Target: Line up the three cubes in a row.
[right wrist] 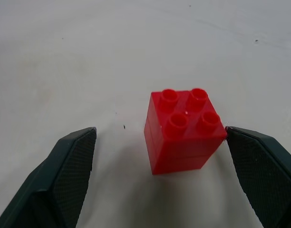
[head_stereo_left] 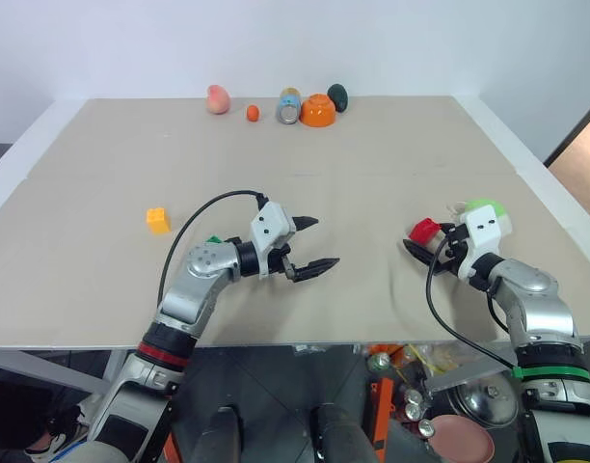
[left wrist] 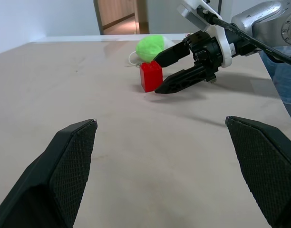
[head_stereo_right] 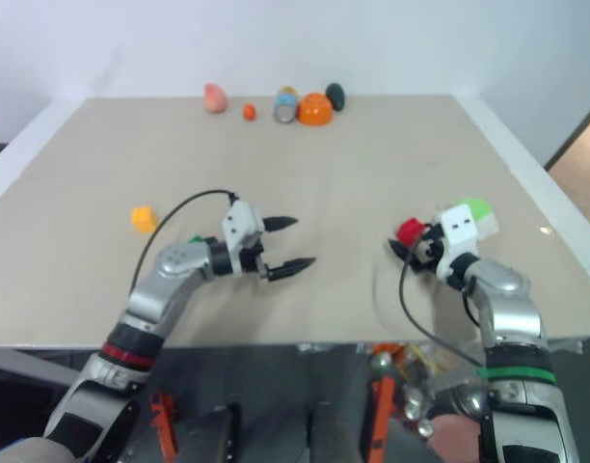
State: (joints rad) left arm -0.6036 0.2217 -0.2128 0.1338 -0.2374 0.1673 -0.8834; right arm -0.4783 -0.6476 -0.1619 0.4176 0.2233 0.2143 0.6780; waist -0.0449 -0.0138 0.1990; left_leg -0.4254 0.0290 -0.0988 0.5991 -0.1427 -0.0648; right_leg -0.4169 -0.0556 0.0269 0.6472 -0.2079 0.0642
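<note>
The red cube (right wrist: pixel 183 130) stands upright on the table between the fingers of my right gripper (head_stereo_left: pixel 417 243). That gripper is open, with one fingertip (right wrist: pixel 233 135) right at the cube's corner and the other well apart from it. The yellow-orange cube (head_stereo_left: pixel 158 220) sits alone at the left of the table. The green cube (head_stereo_left: pixel 214 239) peeks out from behind my left forearm. My left gripper (head_stereo_left: pixel 326 241) hovers over the middle of the table, open and empty, pointing toward the red cube (left wrist: pixel 151 76).
A fuzzy green-and-white ball (head_stereo_left: pixel 483 207) lies just behind my right wrist. Along the far edge stand a peach (head_stereo_left: pixel 217 98), a small orange ball (head_stereo_left: pixel 253 113), a can (head_stereo_left: pixel 289 106), an orange bowl (head_stereo_left: pixel 317 111) and a dark green fruit (head_stereo_left: pixel 337 96).
</note>
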